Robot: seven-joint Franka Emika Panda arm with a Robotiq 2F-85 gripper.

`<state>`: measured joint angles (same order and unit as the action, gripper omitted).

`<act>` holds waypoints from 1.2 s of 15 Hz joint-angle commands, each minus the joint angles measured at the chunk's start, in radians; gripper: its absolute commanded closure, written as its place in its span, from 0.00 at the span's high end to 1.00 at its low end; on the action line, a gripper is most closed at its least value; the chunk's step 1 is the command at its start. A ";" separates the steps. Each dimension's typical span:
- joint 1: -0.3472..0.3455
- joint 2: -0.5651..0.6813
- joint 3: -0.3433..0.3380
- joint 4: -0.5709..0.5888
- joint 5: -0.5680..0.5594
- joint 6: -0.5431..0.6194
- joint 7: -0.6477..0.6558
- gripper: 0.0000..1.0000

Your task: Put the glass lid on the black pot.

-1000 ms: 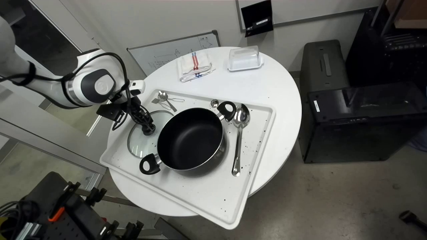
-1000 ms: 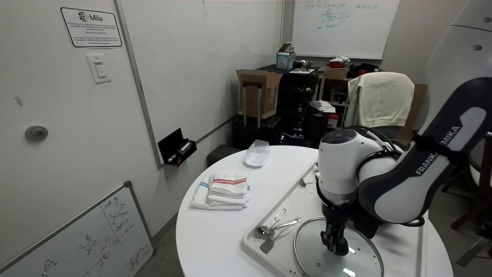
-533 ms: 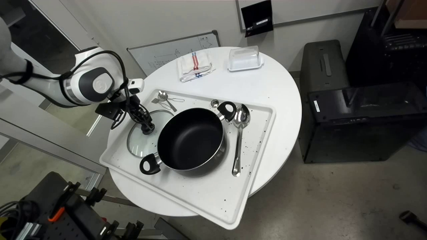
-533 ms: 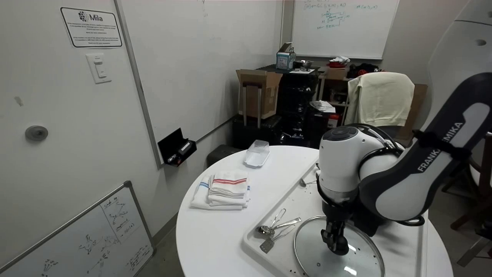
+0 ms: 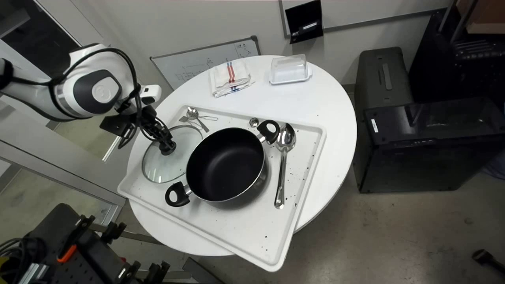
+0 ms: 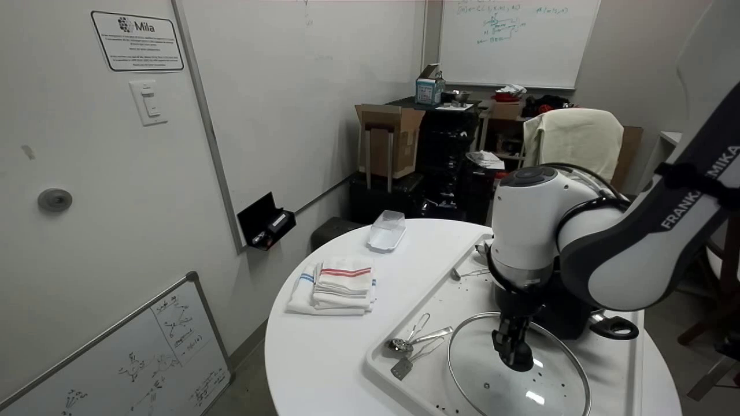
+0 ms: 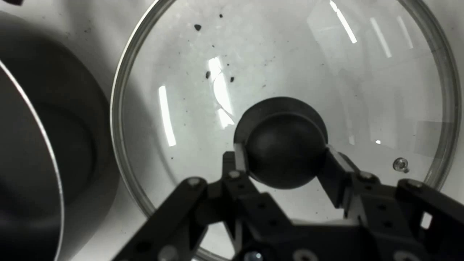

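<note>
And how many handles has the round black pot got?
2: in an exterior view, one black loop handle at its lower left, another handle upper right, near the long silver metal spoon.

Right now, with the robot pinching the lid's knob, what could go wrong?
The gripper pinches only the round knob, so the glass lid might tilt or slip and fall. The lid is close beside the pot, so going sideways too low could bump them together. One handle sticks out near the lid and might catch it.
</note>
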<state>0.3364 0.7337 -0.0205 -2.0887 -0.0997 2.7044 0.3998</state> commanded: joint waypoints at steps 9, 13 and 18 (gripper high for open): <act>-0.006 -0.263 0.003 -0.177 0.005 -0.021 -0.015 0.25; -0.034 -0.299 -0.005 -0.207 0.011 -0.030 -0.016 0.25; -0.109 -0.331 -0.033 -0.232 0.023 -0.038 -0.023 0.25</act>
<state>0.2684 0.4664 -0.0378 -2.2846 -0.0998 2.6946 0.3984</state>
